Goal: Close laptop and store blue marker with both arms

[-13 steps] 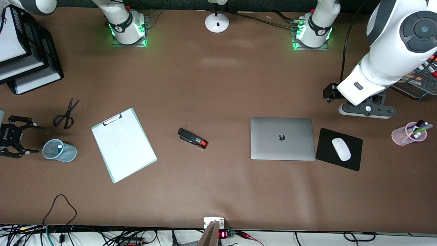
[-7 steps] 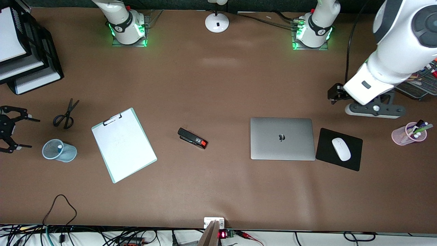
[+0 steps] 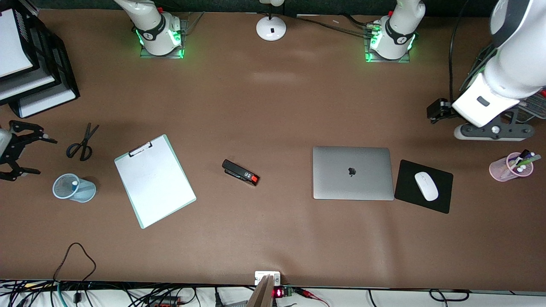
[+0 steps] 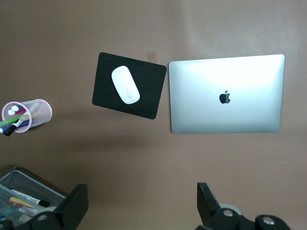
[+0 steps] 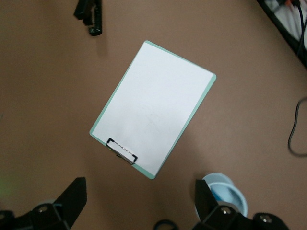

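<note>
White arms (image 3: 507,72), dark grey joints, green-lit bases (image 3: 160,40), black grippers.

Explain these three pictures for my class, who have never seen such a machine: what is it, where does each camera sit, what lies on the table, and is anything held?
Two white robot arms share a brown table. One picture looks down from high across the table; the other two come from cameras on each arm's wrist.

The left gripper hangs open and empty above the table's left-arm end, looking down on the closed laptop, the mouse on its mouse pad, and a pink pen cup.

The right gripper is open too, holding nothing, over the other end near the scissors, blue mesh cup and clipboard. A stapler lies mid-table.
</note>
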`<state>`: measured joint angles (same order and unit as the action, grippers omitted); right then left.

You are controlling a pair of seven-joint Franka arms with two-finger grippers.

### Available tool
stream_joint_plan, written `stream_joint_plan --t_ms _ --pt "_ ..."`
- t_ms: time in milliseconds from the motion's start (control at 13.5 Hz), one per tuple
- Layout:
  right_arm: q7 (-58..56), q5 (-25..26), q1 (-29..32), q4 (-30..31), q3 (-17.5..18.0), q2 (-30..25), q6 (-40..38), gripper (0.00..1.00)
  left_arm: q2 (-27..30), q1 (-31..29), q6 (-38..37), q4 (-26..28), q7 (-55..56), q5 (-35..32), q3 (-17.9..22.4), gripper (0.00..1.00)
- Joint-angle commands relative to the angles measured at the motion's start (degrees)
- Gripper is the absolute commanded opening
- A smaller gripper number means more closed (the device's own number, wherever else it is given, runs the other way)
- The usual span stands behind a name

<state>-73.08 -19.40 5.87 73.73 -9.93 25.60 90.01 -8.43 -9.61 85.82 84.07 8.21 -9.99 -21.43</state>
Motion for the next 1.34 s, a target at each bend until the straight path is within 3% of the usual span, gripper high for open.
stream_joint_plan --t_ms 0,223,445,742,891,965,1113,1262 --pt "14.4 1.91 -2.52 5.19 0.0 -4.58 0.87 1.0 3.34 -1.72 -0.3 1.89 -3.73 0.4 -0.72 1.0" --pt "30.74 4.19 -5.07 7.48 0.0 -6.43 0.96 1.0 4.39 -5.5 0.84 1.89 -3.99 6.72 -0.72 1.0" --pt "44.3 8.84 -8.41 8.1 0.0 -7.23 0.17 1.0 5.01 -5.6 2.16 1.8 -4.26 7.09 -0.72 1.0" --pt "56.35 9.82 -10.35 8.8 -0.26 -7.84 -0.96 1.0 4.92 -5.6 3.3 1.8 -4.26 7.0 -0.63 1.0" --pt "60.93 13.14 -11.4 8.45 -0.26 -8.37 -2.72 1.0 4.92 -5.68 3.83 1.62 -4.95 6.91 -0.63 1.0" --pt "62.52 14.9 -12.02 8.28 -0.26 -8.81 -3.16 1.0 5.01 -4.99 3.83 1.54 -5.66 7.0 -0.11 1.0" --pt "63.32 16.06 -12.03 7.84 -0.35 -10.12 -4.05 1.0 5.62 0.26 3.65 1.89 -5.66 7.0 5.31 1.0" --pt "62.97 19.65 -11.85 4.43 0.09 -10.39 -6.06 1.0 6.32 1.87 3.83 2.59 -5.75 7.0 6.57 1.0"
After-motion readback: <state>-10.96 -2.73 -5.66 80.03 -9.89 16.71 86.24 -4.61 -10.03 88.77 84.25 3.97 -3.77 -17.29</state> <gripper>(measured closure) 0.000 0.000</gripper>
